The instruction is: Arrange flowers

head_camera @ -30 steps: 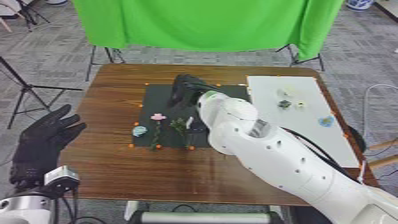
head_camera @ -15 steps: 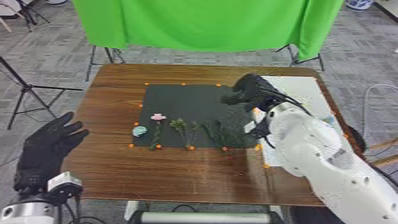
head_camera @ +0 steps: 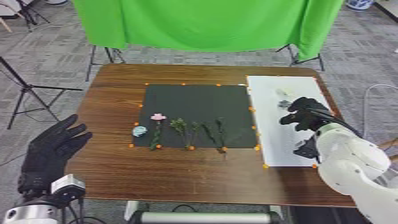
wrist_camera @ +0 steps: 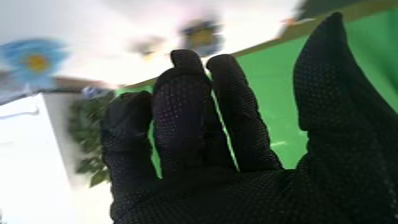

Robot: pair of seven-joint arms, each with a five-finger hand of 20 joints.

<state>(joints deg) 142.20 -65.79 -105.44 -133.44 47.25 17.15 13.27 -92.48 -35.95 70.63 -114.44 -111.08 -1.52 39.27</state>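
On the dark rectangular mat point(head_camera: 200, 102), the pink flower point(head_camera: 158, 117) on its green stem, the pale-blue flower head point(head_camera: 139, 131) and the leafy green sprigs point(head_camera: 180, 125) have been laid out, while the yellow-centred blue flower point(wrist_camera: 35, 61) on the white rectangular sheet point(head_camera: 278, 142) is presumably left to be arranged. Both the right hand point(head_camera: 309, 114), over that sheet, and the left hand point(head_camera: 51, 142) are held open and empty. Mat and sheet are borne by a brown wooden table point(head_camera: 115, 175), beyond which a green cloth point(head_camera: 204, 25) is hung over grey carpet point(head_camera: 178, 61).
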